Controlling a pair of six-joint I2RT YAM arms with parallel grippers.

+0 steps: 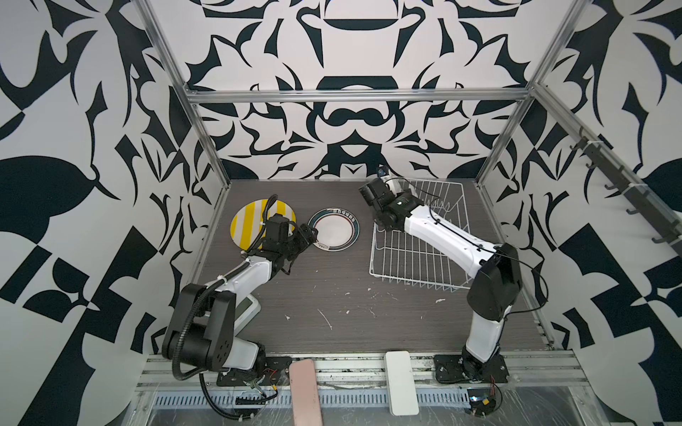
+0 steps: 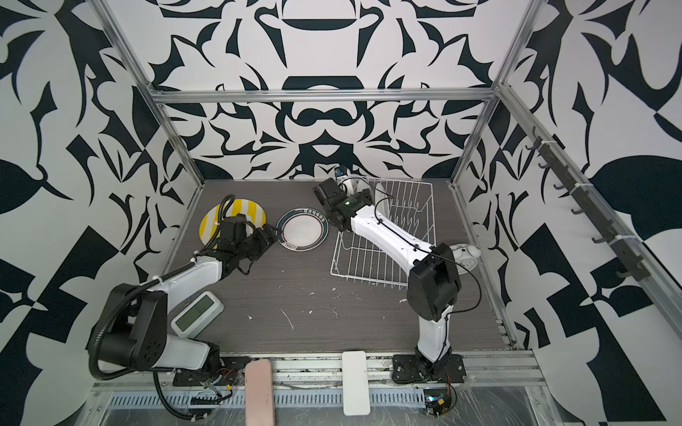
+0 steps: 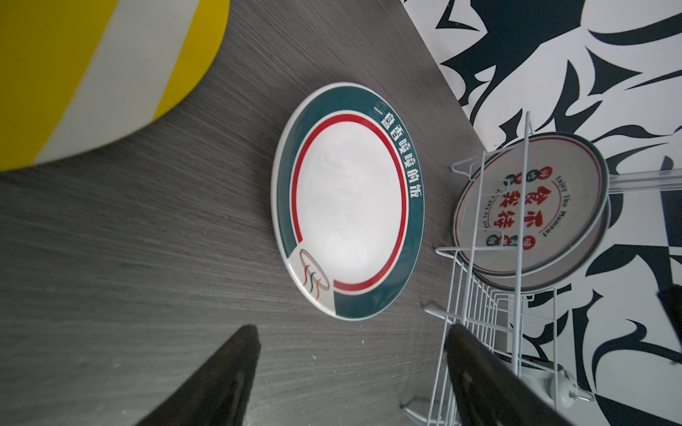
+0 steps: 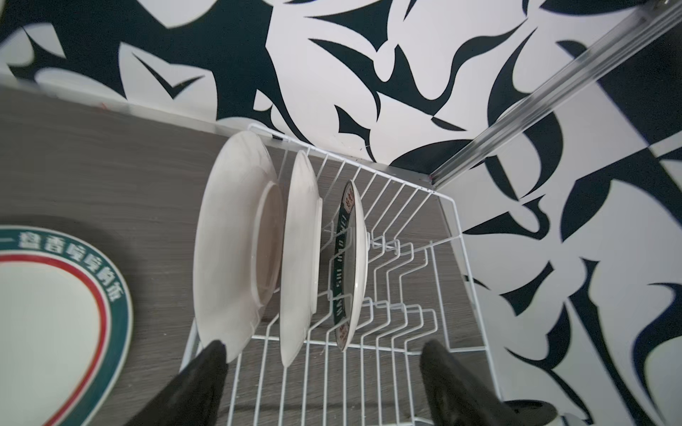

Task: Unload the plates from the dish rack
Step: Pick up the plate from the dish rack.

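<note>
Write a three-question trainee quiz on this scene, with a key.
1. How many plates stand in the rack?
2. True or false: the striped plate lies flat on the table.
3. The left gripper is: A) shut on a green-rimmed plate; B) open and empty; C) shut on a clock.
Key: 1) three; 2) true; 3) B.
</note>
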